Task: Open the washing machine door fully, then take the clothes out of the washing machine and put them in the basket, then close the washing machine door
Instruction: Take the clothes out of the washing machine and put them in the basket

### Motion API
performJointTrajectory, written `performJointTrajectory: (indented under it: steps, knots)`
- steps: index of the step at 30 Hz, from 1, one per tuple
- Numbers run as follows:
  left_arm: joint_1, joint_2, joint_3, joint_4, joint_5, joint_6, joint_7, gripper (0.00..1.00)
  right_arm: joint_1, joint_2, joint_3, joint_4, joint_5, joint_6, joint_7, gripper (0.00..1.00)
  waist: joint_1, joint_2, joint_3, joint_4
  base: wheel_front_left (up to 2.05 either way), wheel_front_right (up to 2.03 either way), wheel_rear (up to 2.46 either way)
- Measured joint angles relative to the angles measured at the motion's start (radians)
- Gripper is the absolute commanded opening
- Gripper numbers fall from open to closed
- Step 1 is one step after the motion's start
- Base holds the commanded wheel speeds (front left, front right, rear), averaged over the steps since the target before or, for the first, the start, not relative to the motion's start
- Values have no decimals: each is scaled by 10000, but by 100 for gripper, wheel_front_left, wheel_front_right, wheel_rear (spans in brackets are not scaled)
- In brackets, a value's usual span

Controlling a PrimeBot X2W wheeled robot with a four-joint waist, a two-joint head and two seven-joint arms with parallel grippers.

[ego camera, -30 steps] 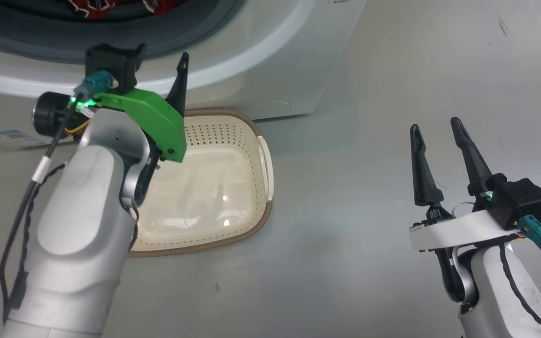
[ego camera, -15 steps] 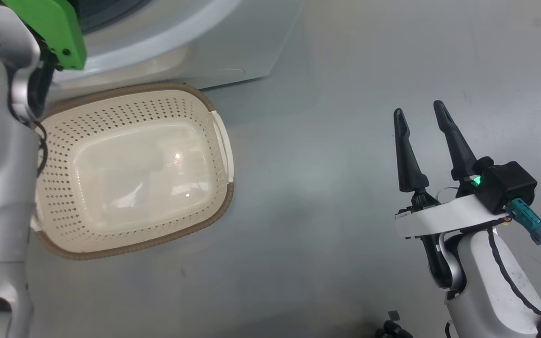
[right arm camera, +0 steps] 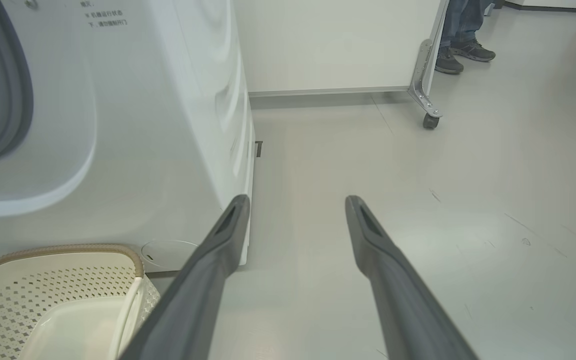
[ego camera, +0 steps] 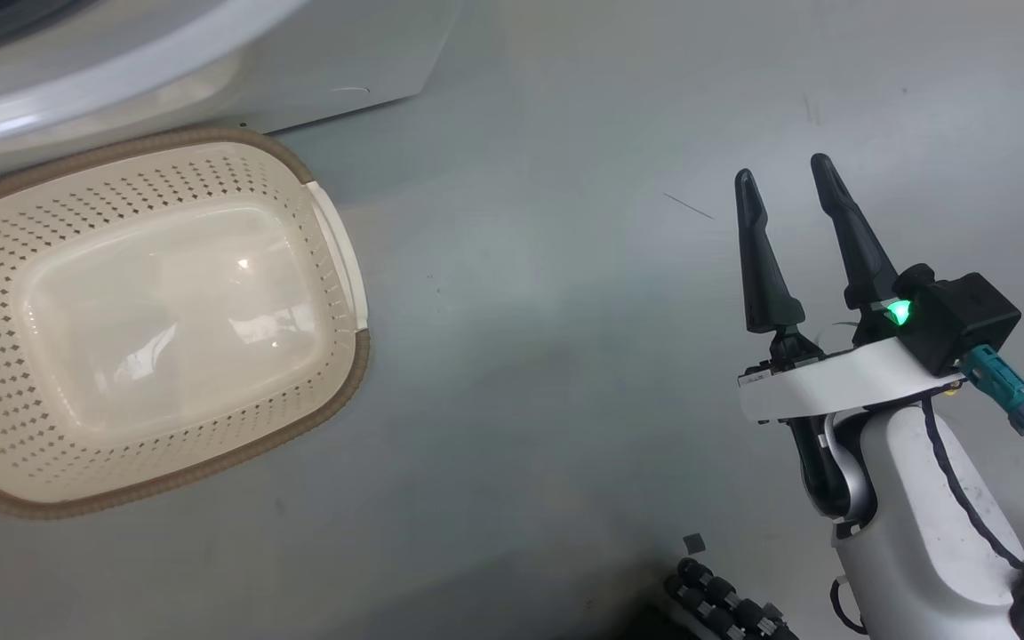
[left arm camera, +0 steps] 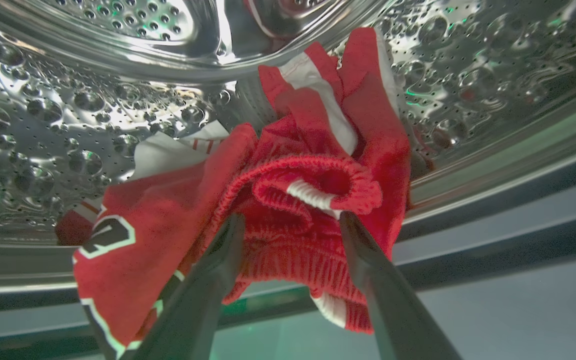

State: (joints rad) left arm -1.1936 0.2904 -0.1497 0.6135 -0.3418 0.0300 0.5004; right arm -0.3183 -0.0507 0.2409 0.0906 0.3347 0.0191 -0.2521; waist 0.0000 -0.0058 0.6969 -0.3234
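Note:
Red clothes (left arm camera: 308, 150) with white panels lie bunched at the mouth of the dimpled steel drum (left arm camera: 68, 125). My left gripper (left arm camera: 290, 217) is open, with one finger on each side of the red waistband bunch. The white washing machine (ego camera: 121, 53) stands at the upper left, and its side (right arm camera: 168, 125) also faces the right wrist camera. The cream basket (ego camera: 334, 373) sits empty on the floor in front of it; its rim (right arm camera: 68, 248) shows low in the right wrist view. My right gripper (ego camera: 783, 173) hangs open over bare floor right of the basket. The washing machine door is out of view.
Grey floor spreads right of the machine. A white panel on a caster (right arm camera: 429, 120) stands behind, with a person's shoes (right arm camera: 460, 50) beside it. Dark parts of my base (ego camera: 725, 604) show at the bottom edge.
The head camera has swung, so the basket and machine sit further left in its picture and the left arm has passed out of it. The right gripper stays open.

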Motion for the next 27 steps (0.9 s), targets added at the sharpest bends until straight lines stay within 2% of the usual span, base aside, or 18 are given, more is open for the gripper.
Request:
performJointTrajectory:
  steps: [5, 6, 7, 9, 18, 23, 27]
  knots:
    - [-242, 50, 27, 389, 4, 104, 353, 100, -115, 19, -128, -33, 6, -4, -2, 100, 0, 0, 278, -213, 0, 0, 0]
    - [-259, 54, 23, 481, 4, 132, 408, 91, -120, 19, -134, -31, 8, -4, -2, 100, 0, 0, 310, -244, 0, 0, 0]
    - [-269, 54, 27, 548, 4, 148, 447, 50, -123, 19, -138, -27, 8, -4, -2, 100, 0, 0, 335, -265, 0, 0, 0]
    - [-299, 54, 29, 614, 2, 148, 464, 0, -135, 21, -140, -23, 8, -4, -2, 100, 0, 0, 368, -282, 0, 0, 0]
    - [-522, -270, 86, 746, -115, 119, 203, 0, -294, 48, -393, -54, 8, -15, -2, 100, 0, 0, 393, -55, 0, 0, 0]
    - [-520, -378, 201, 686, -188, 42, -512, 0, -323, 50, -535, -56, -6, -33, -2, 100, 0, 0, 340, 177, 0, 0, 0]
    - [-419, -593, 295, 474, -222, 0, -1522, 0, -325, 50, -700, -48, -27, -35, -2, 100, 0, 0, 213, 434, 0, 0, 0]
